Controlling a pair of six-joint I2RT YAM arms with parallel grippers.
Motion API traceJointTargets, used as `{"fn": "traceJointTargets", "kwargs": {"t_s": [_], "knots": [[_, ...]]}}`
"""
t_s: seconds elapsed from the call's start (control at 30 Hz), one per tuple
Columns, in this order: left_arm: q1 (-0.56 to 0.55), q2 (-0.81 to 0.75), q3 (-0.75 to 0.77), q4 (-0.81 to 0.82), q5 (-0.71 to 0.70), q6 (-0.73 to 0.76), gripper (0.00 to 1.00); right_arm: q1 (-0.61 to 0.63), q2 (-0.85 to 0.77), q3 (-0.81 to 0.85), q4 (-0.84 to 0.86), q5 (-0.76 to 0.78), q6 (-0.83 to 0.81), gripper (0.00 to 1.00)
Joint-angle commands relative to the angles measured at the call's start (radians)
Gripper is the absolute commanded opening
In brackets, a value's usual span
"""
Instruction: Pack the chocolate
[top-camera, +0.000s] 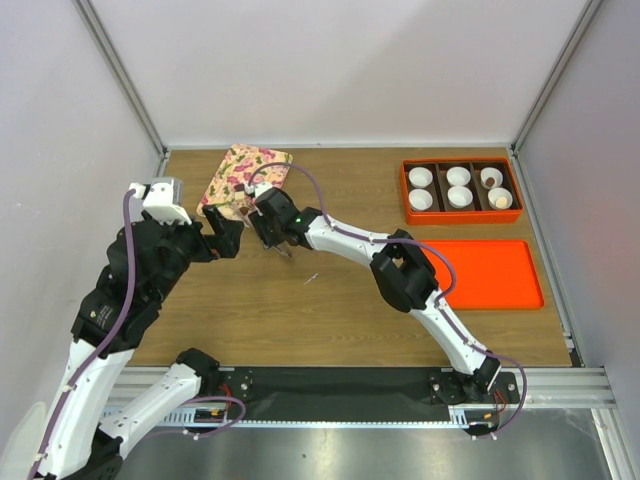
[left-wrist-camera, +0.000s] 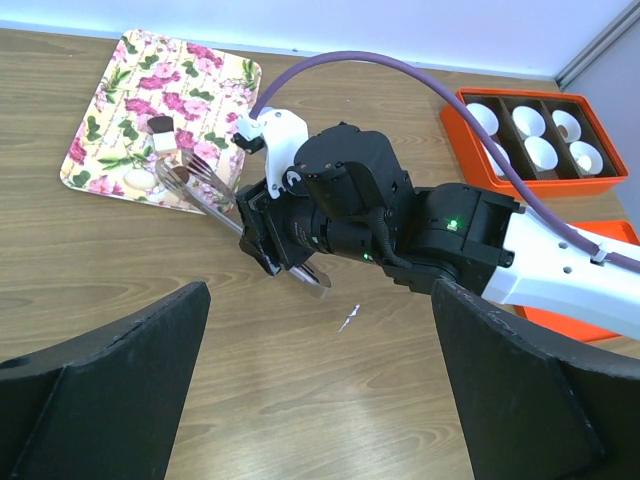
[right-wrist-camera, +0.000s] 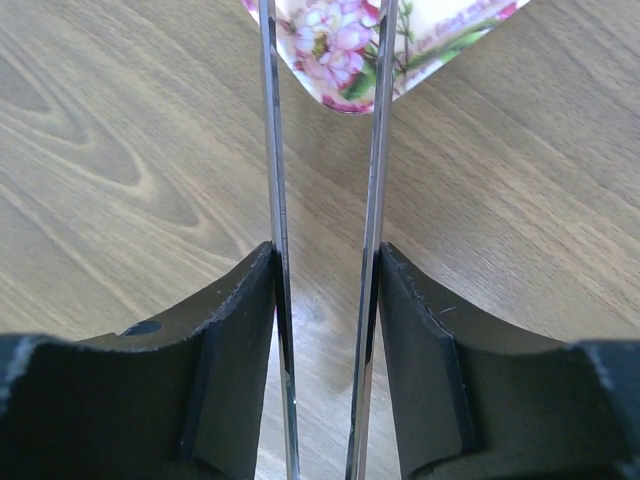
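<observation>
1. R pincer (left-wrist-camera: 272, 232) clamps a pair of tongs (left-wrist-camera: 205, 188) near the handle end, jaws abt half closed. Tong blades stand apart w/ nothing between them in the R wrist view.
2. L pincer (top-camera: 226, 234) is wide open and holds nothing. It hovers well above the tabletop.
3. Task item: two dark chocolates lie on the floral tray, touching a white block (left-wrist-camera: 165, 143) between them. Tong tips are around the lower one.
4. Dest is prob the orange box (top-camera: 405, 190) w/ white cups (top-camera: 421, 177), far right of the tabletop (top-camera: 330, 320), well apart from the tray. Two right-hand cups seem to hold smth brownish, too small to confirm.
5. Risks from here, my read:
   - Tips may be off-centre, so closing now could miss or flick the lump off the tray.
   - White block touches the lump, so the tongs may grab both or shove the block.
   - Tongs could rotate in the R grip when squeezed, so the tips drift.
   - Long carry to the box, so a weak squeeze could drop the lump mid-way.
   - L pincer sits close to the R arm, so a bump could shift the tray.
</observation>
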Motion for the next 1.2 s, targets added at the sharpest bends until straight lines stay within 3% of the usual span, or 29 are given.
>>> {"fn": "traceJointTargets", "kwargs": {"t_s": [0.0,1.17], "knots": [[0.008,0.0,0.0,0.022,0.003,0.011,1.0,-0.012,-0.031,0.028,0.001,0.043,-0.012,0.47],[0.008,0.005,0.015,0.013,-0.023,0.017,1.0,-0.048,-0.143,0.0,0.018,0.011,0.003,0.47]]}}
